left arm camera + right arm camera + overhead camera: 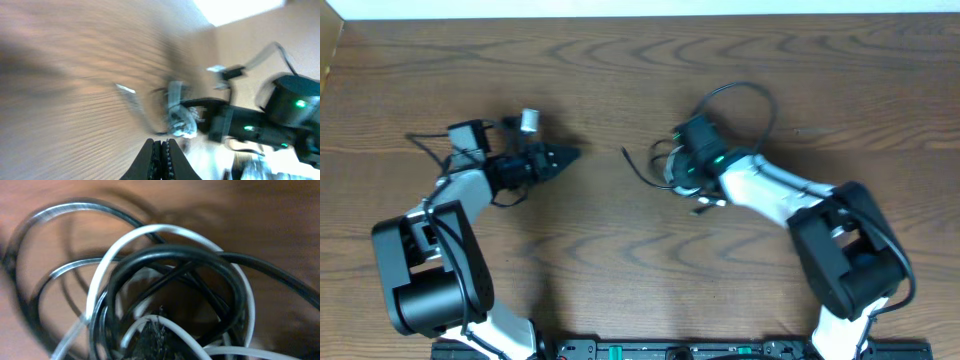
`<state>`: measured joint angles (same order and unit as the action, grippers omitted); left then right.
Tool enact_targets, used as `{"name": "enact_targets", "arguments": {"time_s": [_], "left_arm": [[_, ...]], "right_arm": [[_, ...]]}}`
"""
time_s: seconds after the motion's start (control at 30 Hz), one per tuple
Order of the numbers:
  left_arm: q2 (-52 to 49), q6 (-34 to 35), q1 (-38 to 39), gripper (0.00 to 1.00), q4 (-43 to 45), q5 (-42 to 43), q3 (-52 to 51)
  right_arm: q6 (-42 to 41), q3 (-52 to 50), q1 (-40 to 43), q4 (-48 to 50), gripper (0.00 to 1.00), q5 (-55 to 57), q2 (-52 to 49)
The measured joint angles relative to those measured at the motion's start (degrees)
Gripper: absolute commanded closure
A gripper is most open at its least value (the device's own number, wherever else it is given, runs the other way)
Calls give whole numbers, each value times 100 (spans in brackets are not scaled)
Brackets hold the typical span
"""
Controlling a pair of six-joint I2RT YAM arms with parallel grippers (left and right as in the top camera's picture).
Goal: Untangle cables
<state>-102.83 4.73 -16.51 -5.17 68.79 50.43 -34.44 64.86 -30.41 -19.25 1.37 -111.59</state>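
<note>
The cables lie in one tangle (pixel 663 178) right of the table's centre. A loose black end (pixel 630 158) trails out to the left, and a plug end (pixel 706 205) lies below. My right gripper (pixel 674 168) sits down in the tangle. In the right wrist view its shut tip (pixel 156 326) pokes among the loops of the black cable (pixel 200 255), and a strand of the white cable (pixel 165 230) crosses over it. I have a cable clamped between the jaws. My left gripper (pixel 570 153) is shut and empty, hovering left of the tangle and pointing at it. Its closed fingers (pixel 160 150) face the blurred tangle (pixel 177 117).
The right arm's own black wire (pixel 750 92) arches above the tangle. A box edge (pixel 328 50) stands at the far left, and the table's back edge (pixel 640 16) runs along the top. In the left wrist view, the right arm (pixel 265 125) stands behind the tangle.
</note>
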Motion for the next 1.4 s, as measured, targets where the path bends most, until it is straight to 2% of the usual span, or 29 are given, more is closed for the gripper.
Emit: {"name": "enact_targets", "arguments": {"time_s": [0.2,0.37,0.4,0.5,0.63,0.7,0.8,0.83,1.07,1.4], "left_arm": [[0,741,-216,93,-389,-1231,0],[0,1008,-181,92,-380,-1644,2],[0,1032,-157,92,-365,-1672,0],[0,1051,-39,88,-326,-1733,0],[0,1093,114,83,-205,-1744,2],[0,1097,168,75,-166,-1716,0],[0,1139,229,67,-83,-1646,2],[0,1143,251,65,-76,-1635,2],[0,1167,562,60,2,-1620,2],[0,1029,1508,61,68,-1755,2]], "right_arm": [[476,116,841,-798,99,444,68],[1333,120,1130,-826,98,-208,83],[1526,127,1191,-835,95,-455,83],[2024,188,1325,-1060,77,-1300,68],[2444,365,1456,-1740,69,-2109,48],[2544,503,1528,-2013,61,-2282,44],[2780,809,1598,-2184,43,-2492,48],[2863,885,1600,-2179,41,-2542,55],[3130,999,1585,-2251,41,-2632,87],[3189,999,1755,-2306,39,-1668,87]]}}
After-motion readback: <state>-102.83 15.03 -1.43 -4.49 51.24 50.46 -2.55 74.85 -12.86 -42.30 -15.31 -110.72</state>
